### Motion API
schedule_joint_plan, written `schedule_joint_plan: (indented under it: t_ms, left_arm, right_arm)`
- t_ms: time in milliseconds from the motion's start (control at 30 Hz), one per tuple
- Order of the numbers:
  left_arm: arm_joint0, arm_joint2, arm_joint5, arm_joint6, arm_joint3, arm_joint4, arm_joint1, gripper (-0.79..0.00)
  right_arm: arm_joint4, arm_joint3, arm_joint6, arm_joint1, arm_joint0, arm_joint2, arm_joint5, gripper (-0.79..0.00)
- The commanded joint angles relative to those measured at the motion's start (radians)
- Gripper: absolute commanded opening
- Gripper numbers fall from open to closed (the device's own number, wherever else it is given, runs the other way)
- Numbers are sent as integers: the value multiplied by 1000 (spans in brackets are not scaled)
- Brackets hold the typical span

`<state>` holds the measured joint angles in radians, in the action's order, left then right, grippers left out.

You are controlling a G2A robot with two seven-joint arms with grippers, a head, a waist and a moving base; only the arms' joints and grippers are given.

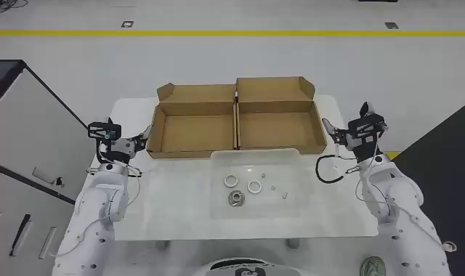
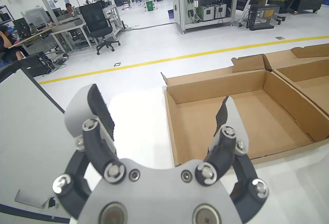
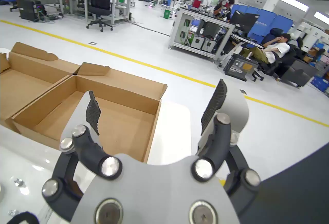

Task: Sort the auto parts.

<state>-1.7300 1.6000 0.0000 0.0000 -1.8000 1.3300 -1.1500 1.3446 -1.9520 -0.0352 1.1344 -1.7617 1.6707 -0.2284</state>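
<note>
1. The auto parts lie loose in a shallow clear plastic tray (image 1: 254,155) at the front middle of the white table (image 1: 174,207). They are two small white rings (image 1: 229,180) (image 1: 255,186), a grey round metal part with a centre hole (image 1: 235,197), and a few tiny metal fasteners (image 1: 273,188) to the right of the rings.
2. The rings sit near each other but apart. The grey metal part is just in front of them, between the two.
3. Behind the tray and touching its far edge, two open brown cardboard boxes stand side by side with their back flaps raised. They are the left-hand box (image 1: 192,134) (image 2: 244,117) and the right-hand box (image 1: 280,131) (image 3: 123,117). The floor of each box is bare.
4. The left gripper (image 1: 138,141) (image 2: 162,101) hangs beside the outer wall of the left-hand box, near its front corner. Its jaws are spread wide with nothing between them.
5. The right gripper (image 1: 330,128) (image 3: 156,91) hangs beside the outer wall of the right-hand box, at the table's right edge. Its jaws are likewise spread apart and hold nothing.
6. Both grippers are well apart from the tray and the parts.
7. A pale grey panel (image 1: 36,123) stands left of the table, and a yellow floor line (image 1: 232,33) runs across behind it.
</note>
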Motion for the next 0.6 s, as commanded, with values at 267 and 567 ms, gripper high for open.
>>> schedule_joint_plan:
  t_ms: [267, 567]
  left_arm:
    - [0, 0, 0, 0, 0, 0, 0, 0]
    - [0, 0, 0, 0, 0, 0, 0, 0]
  right_arm:
    - [-73, -159, -252, -31, 67, 94, -367, 0]
    - [-243, -187, -604, -59, 202, 64, -572, 0]
